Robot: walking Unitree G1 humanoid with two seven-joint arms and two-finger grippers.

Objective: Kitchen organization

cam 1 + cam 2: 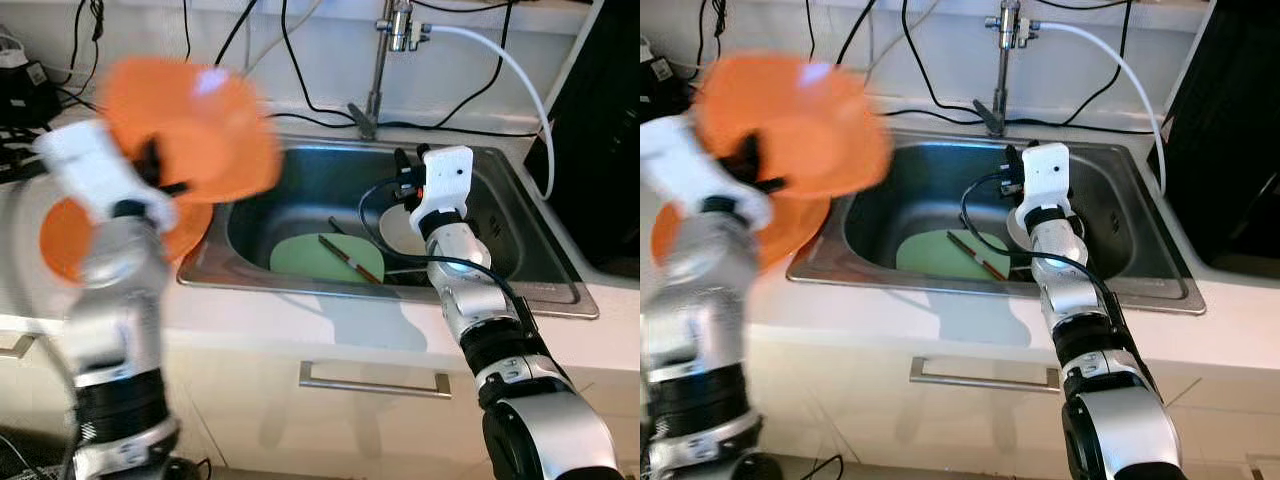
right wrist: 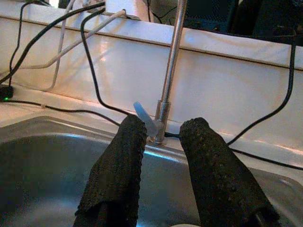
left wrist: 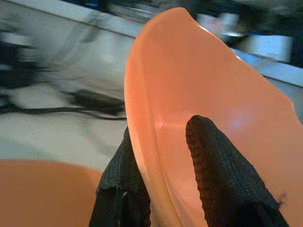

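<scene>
Sink (image 1: 300, 180), steel, fills centre of the head-cam frame, counter (image 1: 330, 330) running across below it w/ a drawer handle (image 1: 374, 381) under that. Faucet (image 1: 378, 60) at top centre, white hose (image 1: 500, 60) arcing off to the upper right, black cables (image 1: 300, 70) draped along the back wall.

Upper left: orange bowl (image 1: 195, 125), blurred, held up over the counter left of the sink. Left gripper (image 3: 161, 156) is pinching its rim, one black finger inside the bowl, the other outside, wall clamped between them. Below it, 2nd orange dish (image 1: 60, 240) sits on the counter at left edge, partly behind the left arm.

Centre: green plate (image 1: 310, 255) flat on sink floor, red-brown chopsticks (image 1: 348, 258) lying across it. Just right of it a white plate (image 1: 400, 232), mostly hidden behind the right arm.

Right gripper (image 2: 161, 142) hangs over the sink, pointing at the faucet base, fingers spread w/ a gap, nothing between them.
</scene>
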